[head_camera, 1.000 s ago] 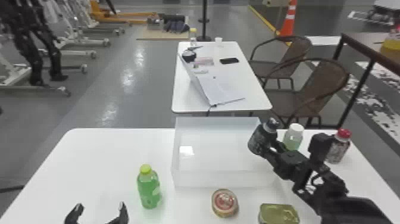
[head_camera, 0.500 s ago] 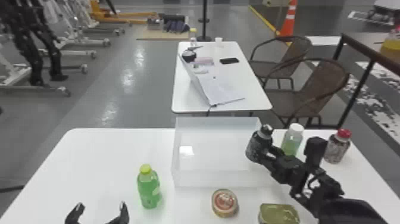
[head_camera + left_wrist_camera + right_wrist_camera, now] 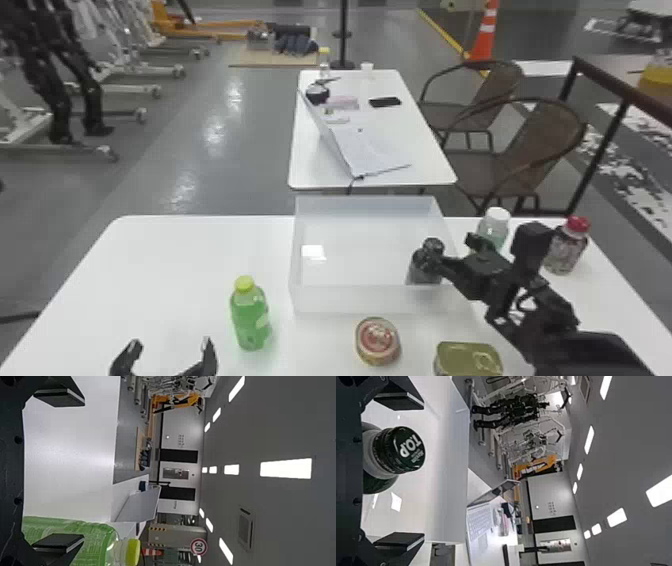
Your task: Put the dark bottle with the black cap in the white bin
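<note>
left gripper (image 3: pixel 170 345): fingers apart | right gripper (image 3: pixel 451 251): fingers spread, arm extended

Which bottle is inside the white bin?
The dark bottle with the black cap is inside; the green bottle, white-capped bottle and red-capped bottle are outside the bin.

White rectangular table (image 3: pixel 165 270) bears, right of left gripper (image 3: pixel 171 346), green plastic bottle (image 3: pixel 251 318), white rectangular bin (image 3: pixel 350 300), round metal tin (image 3: pixel 376 342), gold rectangular tin (image 3: pixel 466 358), white-capped greenish bottle (image 3: pixel 492 230), red-capped patterned bottle (image 3: pixel 565 250).
</note>
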`<action>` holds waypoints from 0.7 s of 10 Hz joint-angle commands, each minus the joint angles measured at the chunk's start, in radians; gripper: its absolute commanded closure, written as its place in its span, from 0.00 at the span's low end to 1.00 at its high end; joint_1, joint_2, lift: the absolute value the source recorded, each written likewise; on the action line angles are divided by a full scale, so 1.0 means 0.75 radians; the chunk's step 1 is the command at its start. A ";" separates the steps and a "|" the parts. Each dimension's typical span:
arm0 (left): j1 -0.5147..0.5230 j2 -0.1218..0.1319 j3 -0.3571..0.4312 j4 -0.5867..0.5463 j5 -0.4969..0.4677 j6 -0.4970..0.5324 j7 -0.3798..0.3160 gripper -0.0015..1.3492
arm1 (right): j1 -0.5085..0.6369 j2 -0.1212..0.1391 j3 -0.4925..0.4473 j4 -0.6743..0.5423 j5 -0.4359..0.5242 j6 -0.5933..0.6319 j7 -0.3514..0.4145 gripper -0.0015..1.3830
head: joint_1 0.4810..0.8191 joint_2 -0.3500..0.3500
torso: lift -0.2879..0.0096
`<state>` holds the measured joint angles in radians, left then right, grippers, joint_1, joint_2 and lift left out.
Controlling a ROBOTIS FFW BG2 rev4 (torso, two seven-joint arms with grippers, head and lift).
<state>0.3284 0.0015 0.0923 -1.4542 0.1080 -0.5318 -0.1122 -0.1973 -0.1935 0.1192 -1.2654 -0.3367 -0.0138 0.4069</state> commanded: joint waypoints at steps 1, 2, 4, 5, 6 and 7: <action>0.000 -0.005 -0.002 0.000 0.003 -0.003 0.000 0.08 | 0.081 -0.016 -0.005 -0.162 0.007 0.000 -0.060 0.09 | 0.20 0.50 | 0.63; -0.002 -0.005 -0.004 0.000 0.003 -0.001 0.000 0.08 | 0.112 -0.036 -0.005 -0.209 -0.028 -0.002 -0.064 0.09 | 0.20 0.50 | 0.63; -0.002 -0.005 -0.006 0.000 0.005 -0.005 0.000 0.08 | 0.228 -0.065 -0.020 -0.340 -0.026 -0.008 -0.113 0.09 | 0.20 0.50 | 0.63; -0.004 -0.005 -0.006 0.000 0.007 -0.007 0.000 0.08 | 0.292 -0.065 -0.048 -0.385 -0.028 -0.008 -0.113 0.09 | 0.20 0.50 | 0.63; -0.006 -0.005 -0.008 0.000 0.007 -0.007 0.000 0.08 | 0.373 -0.065 -0.079 -0.465 0.003 -0.008 -0.138 0.09 | 0.20 0.50 | 0.63; -0.004 -0.005 -0.008 0.000 0.007 -0.009 0.000 0.08 | 0.474 -0.065 -0.093 -0.569 0.040 -0.008 -0.199 0.09 | 0.20 0.50 | 0.63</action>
<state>0.3251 0.0015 0.0862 -1.4542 0.1126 -0.5377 -0.1120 0.1110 -0.2423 0.0579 -1.6451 -0.3236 -0.0200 0.2636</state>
